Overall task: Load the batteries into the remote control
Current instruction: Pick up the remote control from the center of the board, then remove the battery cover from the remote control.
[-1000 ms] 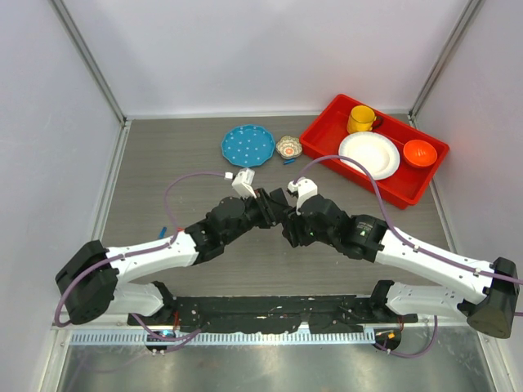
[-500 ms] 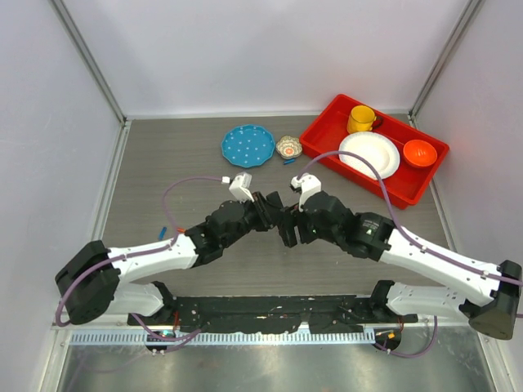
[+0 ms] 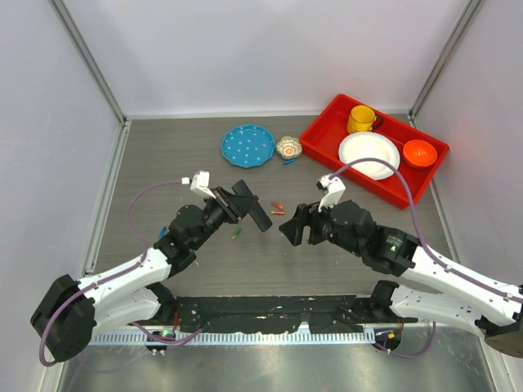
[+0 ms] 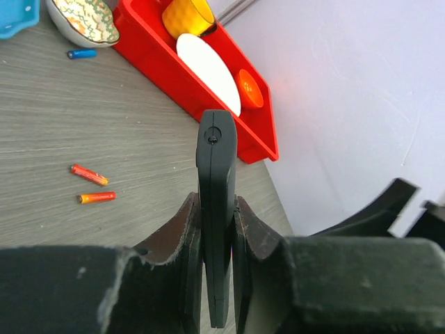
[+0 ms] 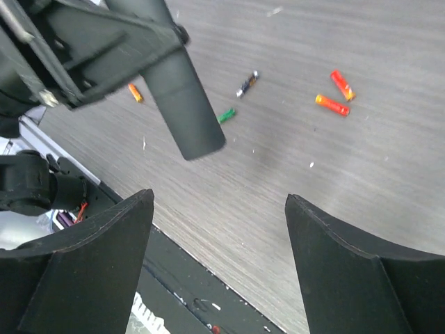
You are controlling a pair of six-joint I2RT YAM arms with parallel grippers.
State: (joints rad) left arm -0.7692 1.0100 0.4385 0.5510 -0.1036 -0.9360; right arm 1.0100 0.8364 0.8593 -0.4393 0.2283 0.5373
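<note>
My left gripper [image 4: 216, 209] is shut on the remote control [image 4: 216, 160], a slim black bar held on edge above the table; in the top view this gripper [image 3: 234, 204] holds the remote control [image 3: 260, 218] pointing right. On the table below lie two batteries, one dark [image 5: 246, 83] and one green [image 5: 226, 115]; the green one [image 3: 236, 234] also shows from above. My right gripper [image 5: 219, 198] is open and empty, a short way right of the remote control's [image 5: 184, 111] tip, and appears as the right gripper [image 3: 288, 227] from above.
Two orange sticks [image 3: 278, 208] lie between the arms, another orange stick [image 5: 135, 92] lies further left. At the back stand a blue plate [image 3: 248, 144], a patterned bowl [image 3: 288, 147] and a red tray [image 3: 320, 131] with a yellow cup, white plate and orange bowl.
The two grippers have drawn apart. My left arm pulled left with the remote control in it. My right gripper opened and moved up a little.
</note>
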